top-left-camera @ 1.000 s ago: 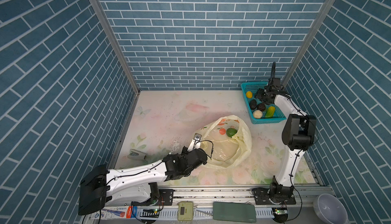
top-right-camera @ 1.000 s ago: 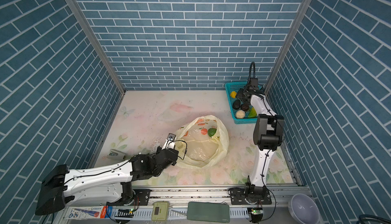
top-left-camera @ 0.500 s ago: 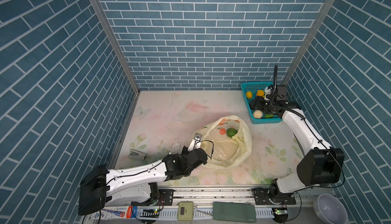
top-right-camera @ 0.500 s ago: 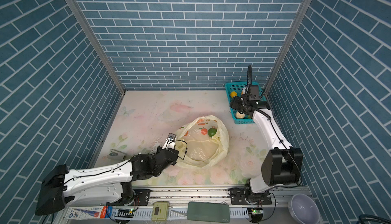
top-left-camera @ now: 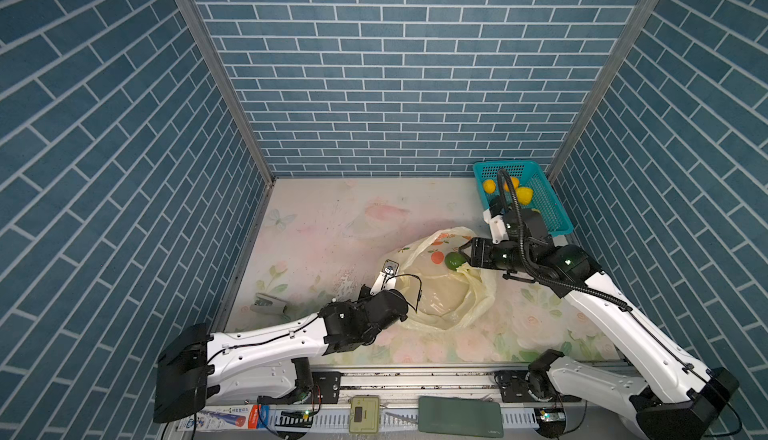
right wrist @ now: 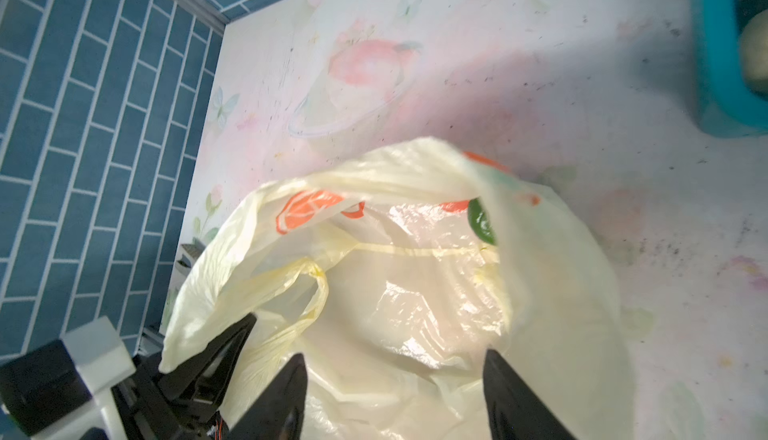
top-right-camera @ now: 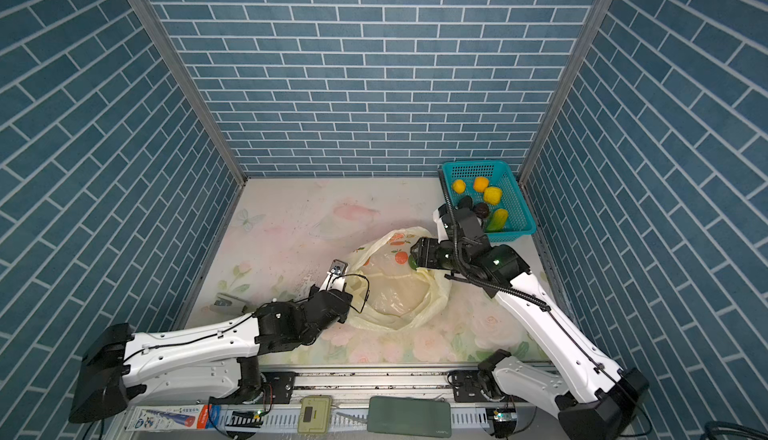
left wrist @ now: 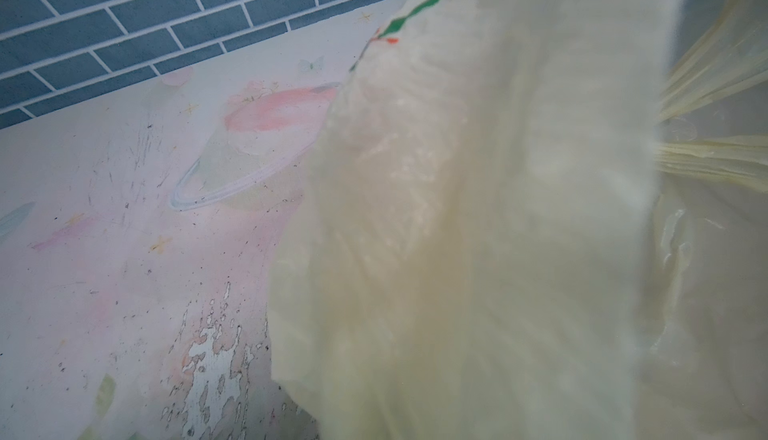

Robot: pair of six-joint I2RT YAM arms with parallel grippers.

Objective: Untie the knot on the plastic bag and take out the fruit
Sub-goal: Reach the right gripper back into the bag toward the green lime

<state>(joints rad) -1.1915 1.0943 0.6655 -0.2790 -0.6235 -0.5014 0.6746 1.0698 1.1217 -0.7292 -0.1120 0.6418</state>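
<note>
Your right end effector (top-left-camera: 462, 255), jaws parted, faces the green fruit (top-left-camera: 454, 260) just ahead inside the bag (top-left-camera: 440, 300); your left end effector (right wrist: 245, 327) pinches the rim.

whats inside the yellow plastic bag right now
One green fruit sits just inside the far rim of the open plastic bag. The rest looks bare, but folds at its near edge could hide more.
</note>
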